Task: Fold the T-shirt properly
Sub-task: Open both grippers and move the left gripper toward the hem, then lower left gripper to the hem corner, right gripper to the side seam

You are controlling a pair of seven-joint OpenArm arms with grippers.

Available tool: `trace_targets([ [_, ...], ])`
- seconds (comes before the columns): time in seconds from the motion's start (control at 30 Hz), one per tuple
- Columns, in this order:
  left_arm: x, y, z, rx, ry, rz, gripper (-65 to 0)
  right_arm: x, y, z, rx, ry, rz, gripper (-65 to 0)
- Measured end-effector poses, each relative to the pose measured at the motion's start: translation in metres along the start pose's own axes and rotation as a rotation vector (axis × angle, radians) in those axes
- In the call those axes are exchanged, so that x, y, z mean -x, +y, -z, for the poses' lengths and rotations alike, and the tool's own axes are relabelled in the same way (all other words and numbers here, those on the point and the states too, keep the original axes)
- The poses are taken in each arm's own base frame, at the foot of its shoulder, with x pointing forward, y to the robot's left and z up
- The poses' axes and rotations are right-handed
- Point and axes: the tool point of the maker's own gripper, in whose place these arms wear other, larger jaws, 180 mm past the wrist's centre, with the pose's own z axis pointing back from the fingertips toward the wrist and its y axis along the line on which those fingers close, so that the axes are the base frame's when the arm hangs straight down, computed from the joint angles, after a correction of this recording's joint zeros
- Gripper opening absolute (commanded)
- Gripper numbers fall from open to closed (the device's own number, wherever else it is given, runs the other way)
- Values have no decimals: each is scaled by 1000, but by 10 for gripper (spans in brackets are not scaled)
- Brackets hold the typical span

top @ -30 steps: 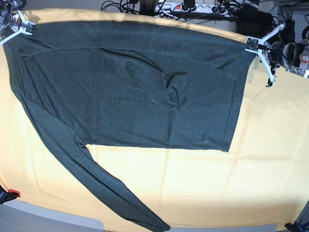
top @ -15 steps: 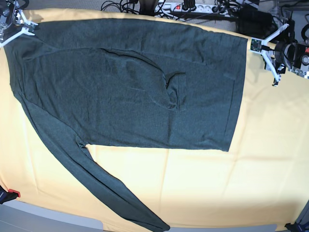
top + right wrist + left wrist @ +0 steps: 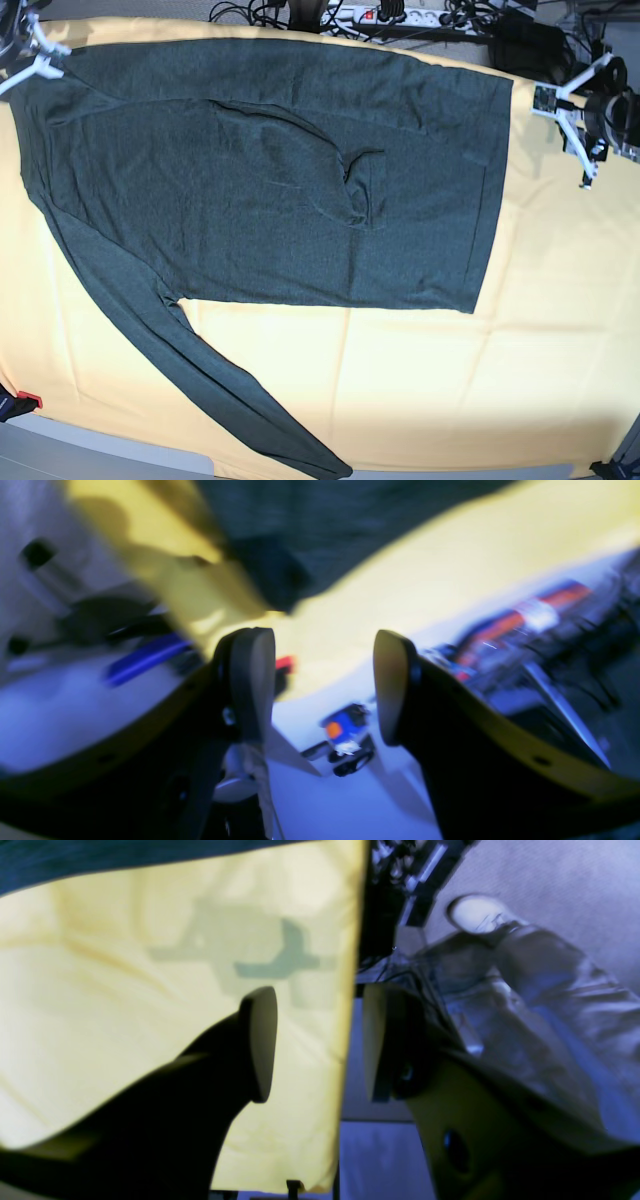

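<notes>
Bright base view; wrist views blurred, shadowed.

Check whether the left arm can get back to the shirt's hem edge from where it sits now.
Probably yes: the left gripper hangs open beside the T-shirt, with only bare yellow cloth between them.

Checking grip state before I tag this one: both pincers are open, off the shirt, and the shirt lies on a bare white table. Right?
Not quite: the table is covered by a yellow cloth, as the base view shows. The rest holds: the left pincer and right pincer are open and off the shirt.
</notes>
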Motion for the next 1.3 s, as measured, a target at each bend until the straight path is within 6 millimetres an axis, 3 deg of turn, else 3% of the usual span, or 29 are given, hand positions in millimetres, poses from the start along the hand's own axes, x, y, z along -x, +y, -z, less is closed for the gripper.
trace_targets([
  [0.07,-7,6,-6,-4,-44,-37,-360,1,-22,-6,71,-16,62,-314],
  [0.33,-35,45,-31,-82,-205,-130,-359,13,-71,-23,145,-95,303,-314],
  [0.53,-35,79,-26,-127,-244,-202,-359,12,-84,-30,155,-149,401,-314],
  [0.7,-17,117,-13,-165,-259,-326,-333,11,-108,-35,235,-207,512,-314],
  [0.87,4,163,-8,-212,-332,-513,-333,17,-110,-30,227,-220,593,-314],
  [1.07,20,243,-46,-335,-680,-860,-289,18,-110,-29,229,-218,596,-314],
  [1.13,30,260,-52,-344,-808,-996,-288,18,-111,-29,231,-218,598,-314],
  [1.2,42,266,-43,-323,-863,-1109,-288,18,-110,-29,231,-217,601,-314],
  [1.3,55,269,-12,-275,-898,-1269,-288,18,-115,-31,250,-229,621,-314],
])
